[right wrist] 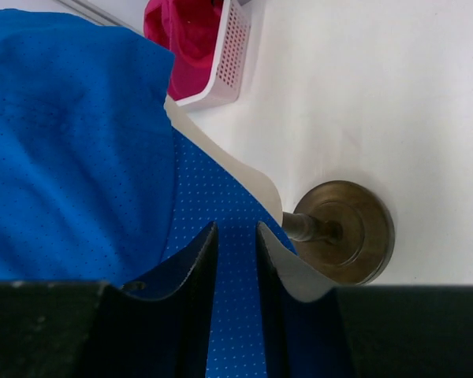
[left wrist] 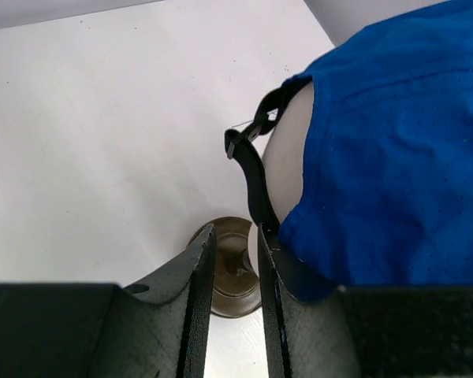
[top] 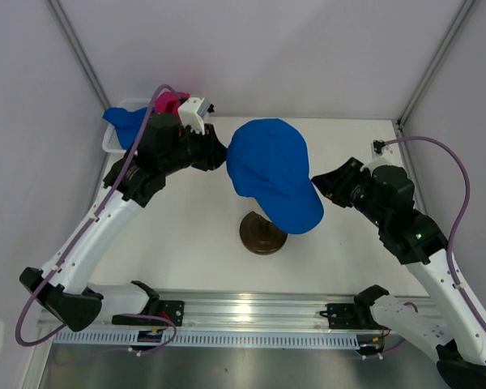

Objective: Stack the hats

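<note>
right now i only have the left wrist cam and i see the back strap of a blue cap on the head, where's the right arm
Observer: The right gripper is at the brim of the blue cap, on the side across from yours.
Operator: is it holding the brim
Observer: Its fingers stand a little apart, and the brim's underside shows through the gap. No grip shows.
Operator: any other hats around
Observer: Yes. A pink hat lies in the white basket at the far left, with another blue hat beside it.
</note>
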### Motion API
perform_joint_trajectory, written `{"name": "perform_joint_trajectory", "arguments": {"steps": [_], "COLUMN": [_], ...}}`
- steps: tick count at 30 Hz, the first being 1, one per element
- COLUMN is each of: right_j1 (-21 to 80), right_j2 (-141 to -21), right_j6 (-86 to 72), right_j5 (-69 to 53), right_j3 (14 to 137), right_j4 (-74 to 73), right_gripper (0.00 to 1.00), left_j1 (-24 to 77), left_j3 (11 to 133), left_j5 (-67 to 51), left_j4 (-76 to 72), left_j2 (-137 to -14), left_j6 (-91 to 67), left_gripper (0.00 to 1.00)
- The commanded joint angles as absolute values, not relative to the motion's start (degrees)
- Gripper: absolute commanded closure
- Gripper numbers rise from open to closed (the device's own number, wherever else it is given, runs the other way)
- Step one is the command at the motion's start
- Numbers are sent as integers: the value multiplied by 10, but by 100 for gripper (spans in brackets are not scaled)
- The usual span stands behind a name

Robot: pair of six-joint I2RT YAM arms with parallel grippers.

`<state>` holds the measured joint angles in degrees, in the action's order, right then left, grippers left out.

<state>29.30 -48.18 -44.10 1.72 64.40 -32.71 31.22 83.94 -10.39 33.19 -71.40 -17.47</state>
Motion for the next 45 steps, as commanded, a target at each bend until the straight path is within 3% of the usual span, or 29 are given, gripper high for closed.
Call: {"name": "perform_joint_trajectory", "arguments": {"steps": [1, 8, 14, 18, 23, 26, 27, 30, 35, 39, 41, 45], "right_j1": [304, 310, 304, 273, 234, 230, 229, 205, 81, -47, -63, -74], "right_j2": [-473, -461, -468, -462, -430, -399, -403, -432, -545, -598, -624, -662], "right_j6": [-461, -436, -365, -352, -418, -446, -443, -399, -335, -329, -327, -316], "right_j5": [35, 92, 178, 150, 48, 7, 7, -11, -111, -207, -233, -239], "right_j3": [642, 651, 712, 722, 666, 597, 592, 619, 728, 765, 774, 784], "right_j4": [-329, -359, -414, -429, -411, -345, -338, -330, -317, -245, -229, -202], "right_gripper": [71, 68, 46, 35, 28, 23, 21, 15, 9, 8, 7, 6], "left_j1": [316, 316, 295, 258, 200, 178, 171, 122, 58, 50, 40, 19], "left_j3": [874, 893, 873, 852, 838, 824, 817, 807, 779, 849, 910, 914], "left_j5": [-91, -74, -63, -51, -79, -98, -83, -102, -65, -3, 23, 18], "left_j4": [326, 330, 327, 332, 313, 280, 274, 261, 193, 216, 231, 155], "left_j2": [-731, -756, -745, -722, -672, -662, -665, -696, -736, -824, -891, -954], "left_j6": [-156, -142, -141, -134, -141, -148, -147, -171, -219, -173, -155, -57], "left_gripper": [69, 68, 67, 65, 52, 35, 24, 15, 10, 6, 7, 9]}}
